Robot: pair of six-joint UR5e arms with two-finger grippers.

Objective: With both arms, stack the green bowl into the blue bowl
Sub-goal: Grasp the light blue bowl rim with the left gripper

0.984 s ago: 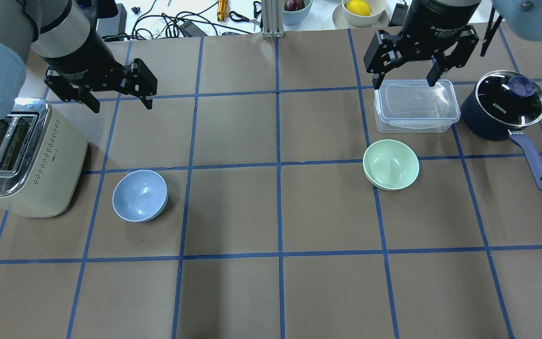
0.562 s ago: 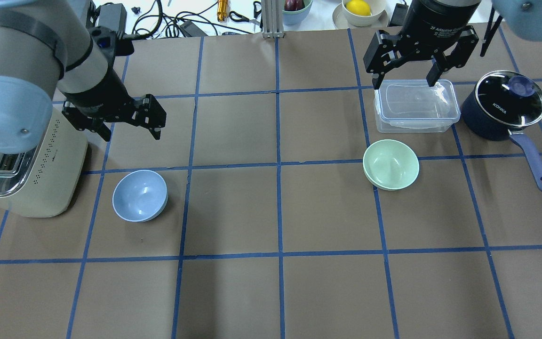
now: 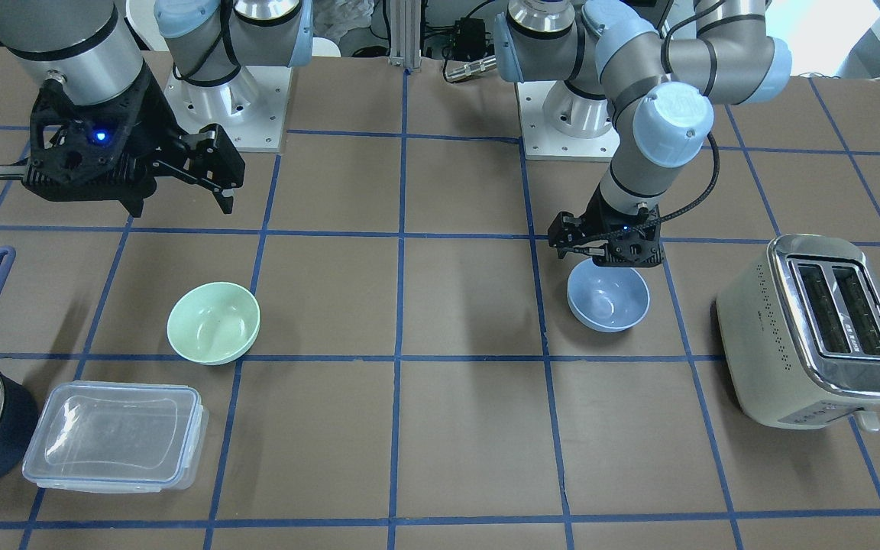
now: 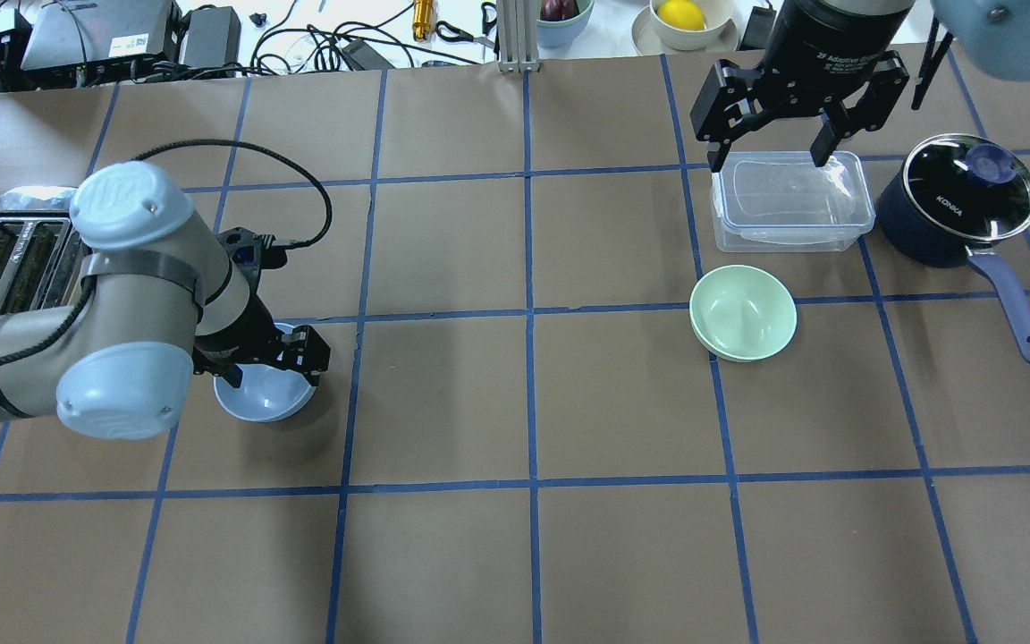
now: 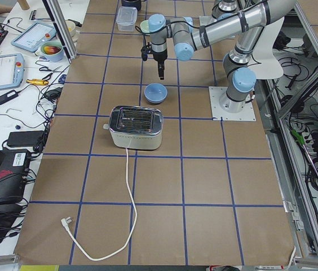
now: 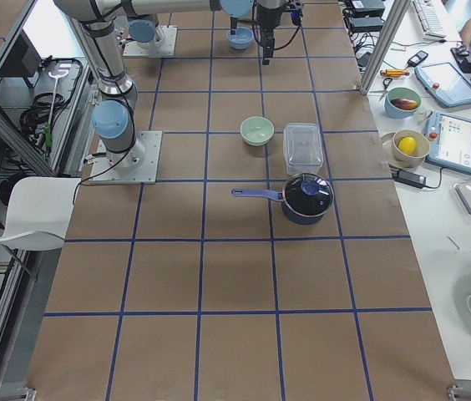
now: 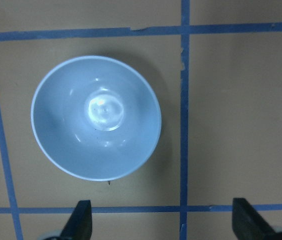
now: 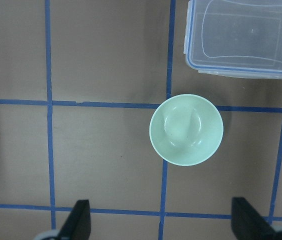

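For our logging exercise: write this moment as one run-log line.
left gripper: open, above blue bowl | right gripper: open, raised, clear of green bowl | green bowl: upright, ungrasped | stack: not yet done

Brown bench [image 4: 622, 402] crossed by a blue tape grid. Green bowl [image 4: 743, 312], plain pale mint; blue bowl [image 3: 608, 299], plain powder blue. Toaster [image 3: 814, 332] cream with chrome top; saucepan [image 4: 958, 201] dark navy.

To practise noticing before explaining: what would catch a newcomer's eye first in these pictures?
The left gripper, open, hovers low at the edge of the blue bowl, not far from the cream toaster. Across the table the green bowl sits untouched near a clear lidded container and a dark blue saucepan. The open right gripper hangs high, apart from it.
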